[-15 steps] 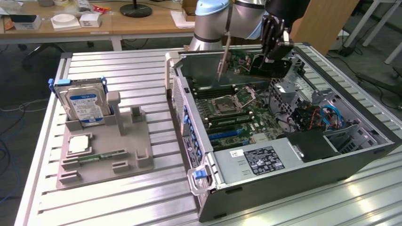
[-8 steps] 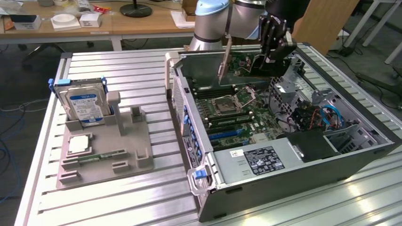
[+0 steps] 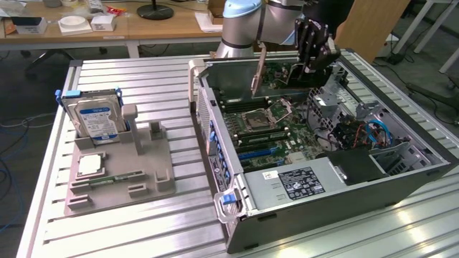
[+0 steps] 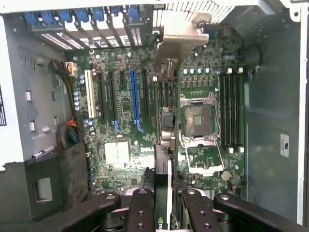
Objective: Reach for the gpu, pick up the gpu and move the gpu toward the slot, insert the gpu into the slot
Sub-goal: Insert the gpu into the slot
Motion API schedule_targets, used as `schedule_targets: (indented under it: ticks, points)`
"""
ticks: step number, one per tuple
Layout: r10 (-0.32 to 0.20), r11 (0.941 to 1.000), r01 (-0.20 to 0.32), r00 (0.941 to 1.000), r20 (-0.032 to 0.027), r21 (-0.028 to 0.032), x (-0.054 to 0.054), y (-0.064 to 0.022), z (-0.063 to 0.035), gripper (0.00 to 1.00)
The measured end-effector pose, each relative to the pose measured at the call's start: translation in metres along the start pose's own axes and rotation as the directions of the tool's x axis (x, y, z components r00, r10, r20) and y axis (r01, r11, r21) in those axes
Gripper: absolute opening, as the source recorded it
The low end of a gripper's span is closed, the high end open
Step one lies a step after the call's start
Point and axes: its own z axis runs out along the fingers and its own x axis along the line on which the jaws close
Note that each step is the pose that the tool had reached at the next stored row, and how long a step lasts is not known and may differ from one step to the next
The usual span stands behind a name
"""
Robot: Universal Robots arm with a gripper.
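The gpu [image 4: 164, 159] hangs edge-down between the fingers of the gripper [image 4: 165, 199], which is closed on it and pinches its two flat faces near one end. From that hold the card's long axis runs straight out ahead of the gripper, ending in the pale bracket strip [image 4: 181, 34] at the end farthest from the fingers. That far end points toward the row of rear openings in the computer case [image 3: 344, 183]. Below the gripper lies the motherboard [image 4: 120, 150], and the card seems to hover above it, not yet seated. Its lower edge runs parallel to the expansion slots. The long blue slot [image 4: 134, 96] lies just to one side of the card's line, on the side away from the CPU socket [image 4: 198, 118]. I cannot tell whether the blue slot or a black one beside it is the target. In the exterior view the gripper [image 3: 307, 67] holds the gpu [image 3: 276, 75] inside the case's far end, above the board, and the case rests on the slatted worktop [image 3: 143, 226].
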Motion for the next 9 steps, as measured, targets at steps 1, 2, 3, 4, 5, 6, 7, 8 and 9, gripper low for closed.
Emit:
schedule_targets:
  ticks: [1, 2, 3, 4, 5, 6, 7, 8, 9]
  points:
    - [-0.001, 1.0, 0.001, 1.0, 0.0002, 0.0013, 0.0, 0.0, 0.0008, 0.27]
    - [-0.002, 1.0, 0.002, 1.0, 0.0003, 0.0014, 0.0, 0.0, 0.0015, 0.27]
    - [-0.005, 1.0, 0.005, 1.0, 0.0005, 0.0014, 0.0002, 0.0001, 0.0023, 0.27]
    - [-0.011, 0.9999, 0.011, 0.9999, 0.0006, 0.0013, 0.0005, 0.0002, 0.0029, 0.27]
    - [-0.02, 0.9998, 0.02, 0.9998, 0.0009, 0.0011, 0.0006, 0.0002, 0.0035, 0.27]
    - [-0.032, 0.9995, 0.032, 0.9995, 0.0015, 0.001, 0.0006, 0.0003, 0.0042, 0.27]
    - [-0.045, 0.999, 0.045, 0.999, 0.002, 0.0007, 0.0006, 0.0002, 0.0048, 0.27]
    - [-0.059, 0.9983, 0.059, 0.9983, 0.0024, 0.0003, 0.0006, 0.0002, 0.0056, 0.27]
    - [-0.069, 0.9976, 0.069, 0.9976, 0.0028, -0.0004, 0.0007, 0.0003, 0.0064, 0.27]
